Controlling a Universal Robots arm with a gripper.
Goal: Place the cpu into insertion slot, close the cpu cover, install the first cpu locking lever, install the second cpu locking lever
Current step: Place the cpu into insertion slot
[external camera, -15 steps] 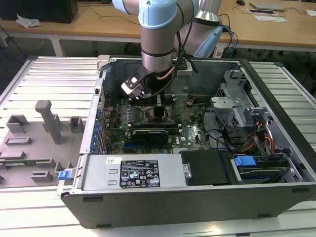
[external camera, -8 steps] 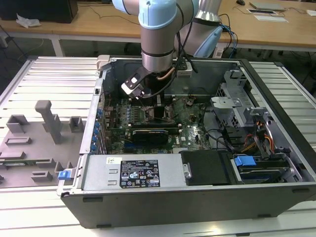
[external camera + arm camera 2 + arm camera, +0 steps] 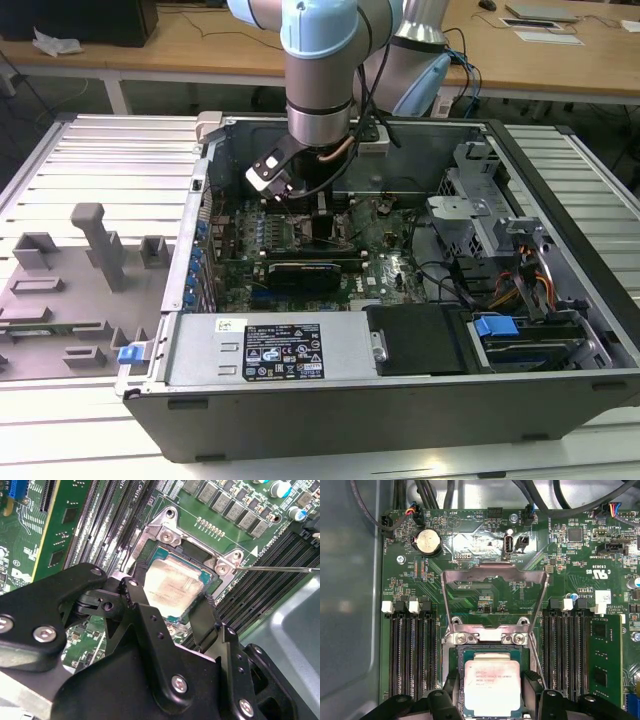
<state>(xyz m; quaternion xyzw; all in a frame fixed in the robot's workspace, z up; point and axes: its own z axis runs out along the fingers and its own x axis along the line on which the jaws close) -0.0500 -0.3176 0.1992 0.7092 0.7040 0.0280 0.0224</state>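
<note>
The gripper [image 3: 169,600] is down inside the computer. Its two black fingers [image 3: 135,595] sit close on two sides of the cpu [image 3: 492,685]. They are open, not pinching it, set just wider than the chip.

The cpu lies flat in the insertion slot [image 3: 490,650], silver side up. So I think the first job is done, or almost done.

Just past the chip, the cpu cover [image 3: 495,570] is flipped up and open. It is not closed yet. A thin locking lever [image 3: 280,569] sticks out to the side, loose and not hooked down. I think closing the cover and both levers are left to do.

Long black memory slots [image 3: 410,650] run on both sides of the socket. Farther on the green board [image 3: 485,535] there is a round battery [image 3: 428,541].

In the exterior view the arm [image 3: 320,60] reaches down into the open computer case [image 3: 400,420]. The case lies on a silver table [image 3: 100,160] with long grooves. Grey holders [image 3: 95,240] stand on the exterior view's left. Wooden desks [image 3: 200,50] are far behind.
</note>
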